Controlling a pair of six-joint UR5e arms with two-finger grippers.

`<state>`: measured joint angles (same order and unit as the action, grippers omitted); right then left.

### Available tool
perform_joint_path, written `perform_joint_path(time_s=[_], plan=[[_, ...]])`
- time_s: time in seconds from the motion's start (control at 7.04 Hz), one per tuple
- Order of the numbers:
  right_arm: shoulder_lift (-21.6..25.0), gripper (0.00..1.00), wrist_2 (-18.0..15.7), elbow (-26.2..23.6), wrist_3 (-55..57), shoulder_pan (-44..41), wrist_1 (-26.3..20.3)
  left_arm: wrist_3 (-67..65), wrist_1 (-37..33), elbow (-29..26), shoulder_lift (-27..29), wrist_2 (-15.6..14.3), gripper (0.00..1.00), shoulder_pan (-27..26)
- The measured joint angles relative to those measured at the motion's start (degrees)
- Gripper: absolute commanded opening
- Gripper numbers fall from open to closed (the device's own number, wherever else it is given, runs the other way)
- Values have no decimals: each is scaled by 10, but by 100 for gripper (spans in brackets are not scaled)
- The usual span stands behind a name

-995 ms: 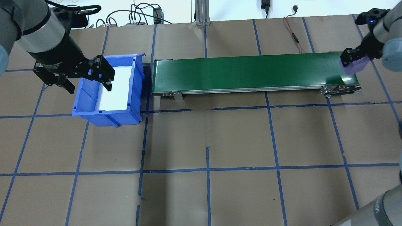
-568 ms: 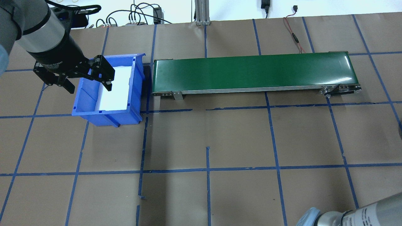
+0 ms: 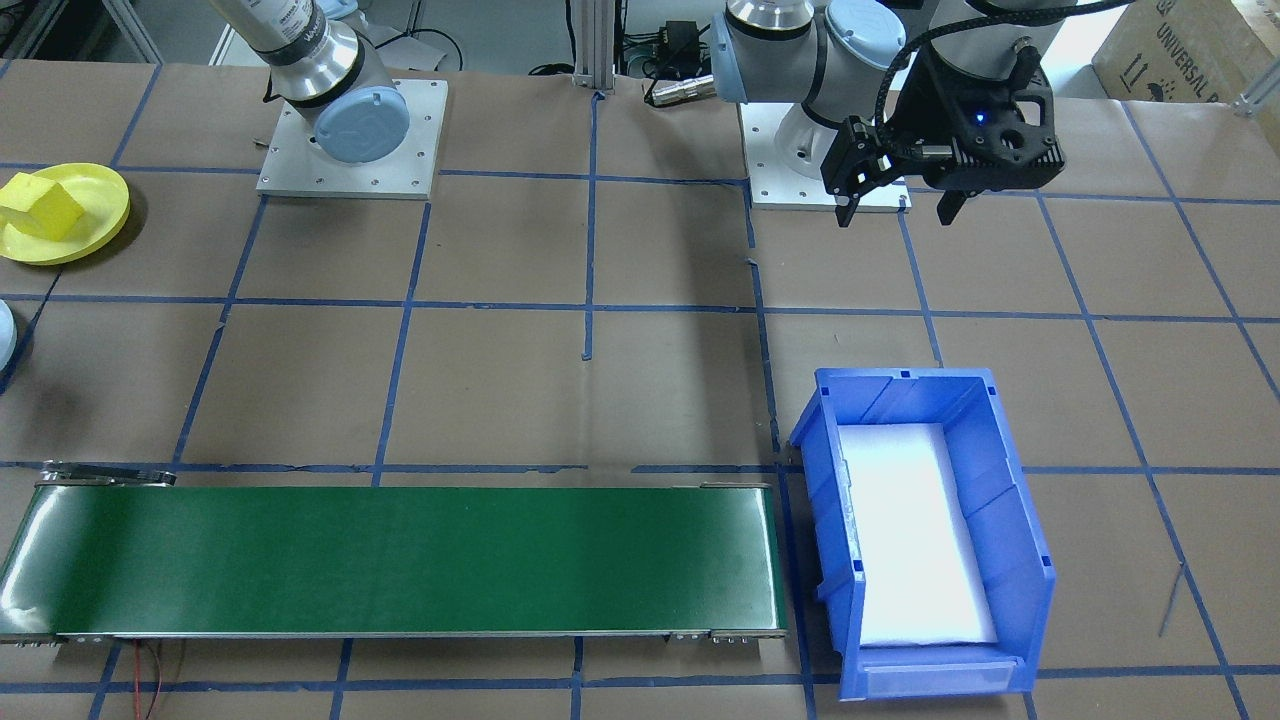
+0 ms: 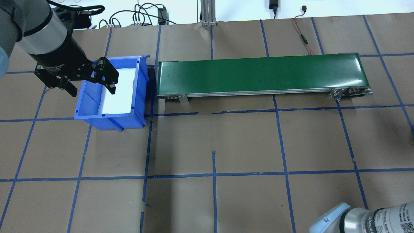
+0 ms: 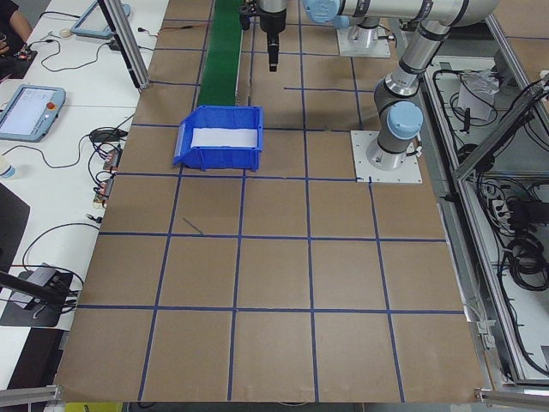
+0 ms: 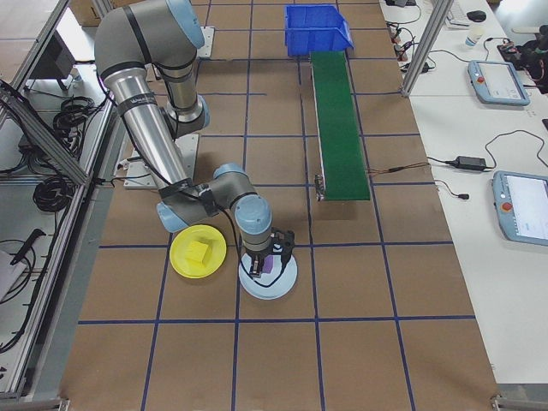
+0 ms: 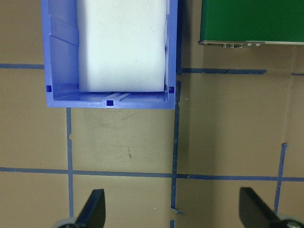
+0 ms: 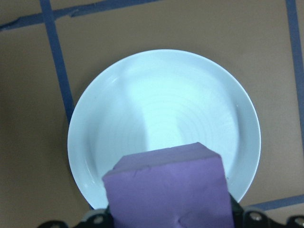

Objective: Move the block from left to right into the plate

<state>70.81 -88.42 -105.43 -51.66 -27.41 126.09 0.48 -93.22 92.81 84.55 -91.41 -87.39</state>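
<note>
Right gripper (image 8: pixel 168 216): pinched purple block (image 8: pixel 168 190), hung over pale blue plate (image 8: pixel 161 118)
Left gripper (image 4: pixel 89 82): fingers spread, empty, above table beside blue bin (image 4: pixel 129 113)
Yellow plate (image 6: pixel 184 257): just beside pale blue plate, held yellow cube (image 6: pixel 199 252)
Bin: white foam liner (image 3: pixel 915 530), at end of green conveyor (image 4: pixel 258 72)

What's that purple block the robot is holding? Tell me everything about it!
The purple block looks like soft foam, with flat faces, square edges and small dents. The right gripper holds it in its jaws, above a pale blue plate that has nothing on it. Whether it touches the plate cannot be told. A yellow plate with a yellow block sits right beside.
</note>
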Motion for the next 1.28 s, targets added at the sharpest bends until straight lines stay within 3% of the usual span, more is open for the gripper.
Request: perform_joint_path(time_s=[0.43,0.57,0.85,1.28], plan=[[13,100,-1,-1,43,-15,-11,0,0,0,0,0,100,-2],[39,100,-5,0,110,-58,-45,-1,0,0,0,0,100,-3],[129,100,-28,19,270,-205,-158,-1,0,0,0,1,100,-4],[174,100,-24,118,463,-430,-262,-1,0,1,2,2,100,-5]])
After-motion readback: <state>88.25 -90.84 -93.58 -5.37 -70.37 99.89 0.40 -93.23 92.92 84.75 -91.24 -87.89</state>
